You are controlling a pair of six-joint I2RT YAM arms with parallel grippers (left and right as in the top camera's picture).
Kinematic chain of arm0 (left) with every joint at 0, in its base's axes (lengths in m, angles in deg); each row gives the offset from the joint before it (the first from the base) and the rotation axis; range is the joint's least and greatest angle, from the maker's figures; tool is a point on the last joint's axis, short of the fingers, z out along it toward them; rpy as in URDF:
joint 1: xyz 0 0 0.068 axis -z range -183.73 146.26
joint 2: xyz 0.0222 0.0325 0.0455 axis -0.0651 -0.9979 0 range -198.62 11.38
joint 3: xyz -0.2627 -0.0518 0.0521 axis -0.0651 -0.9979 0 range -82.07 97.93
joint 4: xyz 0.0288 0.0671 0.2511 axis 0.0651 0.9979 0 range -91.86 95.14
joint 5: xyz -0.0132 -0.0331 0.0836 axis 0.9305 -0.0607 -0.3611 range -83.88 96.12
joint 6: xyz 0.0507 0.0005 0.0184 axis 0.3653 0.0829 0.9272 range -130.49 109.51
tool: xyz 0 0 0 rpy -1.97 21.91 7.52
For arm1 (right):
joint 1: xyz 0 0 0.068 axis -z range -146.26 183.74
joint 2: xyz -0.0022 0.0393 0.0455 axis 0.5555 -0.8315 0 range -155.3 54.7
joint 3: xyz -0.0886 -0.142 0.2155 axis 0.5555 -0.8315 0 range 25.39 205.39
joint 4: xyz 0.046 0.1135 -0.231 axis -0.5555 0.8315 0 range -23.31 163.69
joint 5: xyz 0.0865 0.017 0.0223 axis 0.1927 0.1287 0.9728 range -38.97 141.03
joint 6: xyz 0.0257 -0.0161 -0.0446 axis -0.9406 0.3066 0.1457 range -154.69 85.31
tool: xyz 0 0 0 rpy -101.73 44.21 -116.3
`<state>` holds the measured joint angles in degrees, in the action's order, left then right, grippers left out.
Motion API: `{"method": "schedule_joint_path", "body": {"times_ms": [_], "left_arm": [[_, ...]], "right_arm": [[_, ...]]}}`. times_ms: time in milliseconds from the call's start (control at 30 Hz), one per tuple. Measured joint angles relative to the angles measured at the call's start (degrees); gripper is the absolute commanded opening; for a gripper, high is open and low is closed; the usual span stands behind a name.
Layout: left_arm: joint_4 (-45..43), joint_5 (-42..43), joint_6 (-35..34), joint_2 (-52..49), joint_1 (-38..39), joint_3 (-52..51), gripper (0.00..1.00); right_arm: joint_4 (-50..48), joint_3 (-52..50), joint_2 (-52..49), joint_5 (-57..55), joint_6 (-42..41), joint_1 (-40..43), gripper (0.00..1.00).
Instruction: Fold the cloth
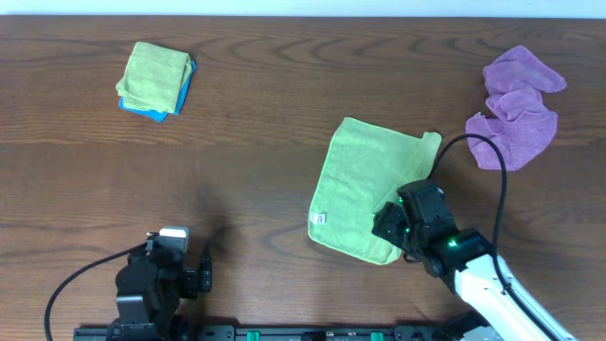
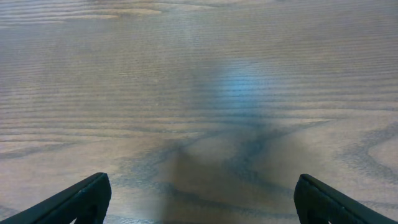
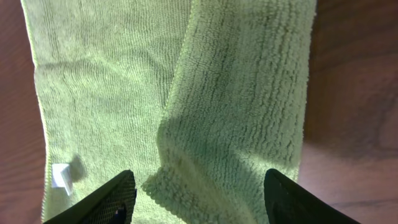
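Four cloths are counted on the table (image 1: 284, 57): two green, one blue and one purple. One spread green cloth (image 1: 365, 185) is seen toward the near edge, right of centre, and one white tag (image 1: 319, 219) is borne on it. One folded green cloth (image 1: 154, 76) and the blue cloth (image 1: 151, 111) are stacked near the far left corner. The purple cloth (image 1: 516, 109) is found by the right edge. Two grippers are counted at the near edge: the left gripper (image 2: 199, 196) and the right gripper (image 3: 199, 190).

Dark brown wood-grain table (image 1: 275, 104), pale strip (image 1: 303, 8) along its far edge, soft bluish glare (image 2: 242, 87) on the wood, even light
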<state>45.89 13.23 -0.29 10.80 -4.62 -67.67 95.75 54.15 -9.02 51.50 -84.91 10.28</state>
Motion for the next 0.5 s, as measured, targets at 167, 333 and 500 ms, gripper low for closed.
{"method": "schedule_joint_path", "body": {"times_ms": [167, 333, 500], "left_arm": [[0.00, 0.00, 0.00, 0.00, 0.00, 0.00, 0.95], [0.00, 0.00, 0.00, 0.00, 0.00, 0.00, 0.95], [0.00, 0.00, 0.00, 0.00, 0.00, 0.00, 0.95]], "right_arm": [[0.00, 0.00, -0.44, 0.11, 2.82, 0.00, 0.65], [-0.07, 0.00, -1.84, 0.44, 7.48, 0.00, 0.52], [-0.26, 0.00, -3.80, 0.68, 12.83, 0.00, 0.26]]}}
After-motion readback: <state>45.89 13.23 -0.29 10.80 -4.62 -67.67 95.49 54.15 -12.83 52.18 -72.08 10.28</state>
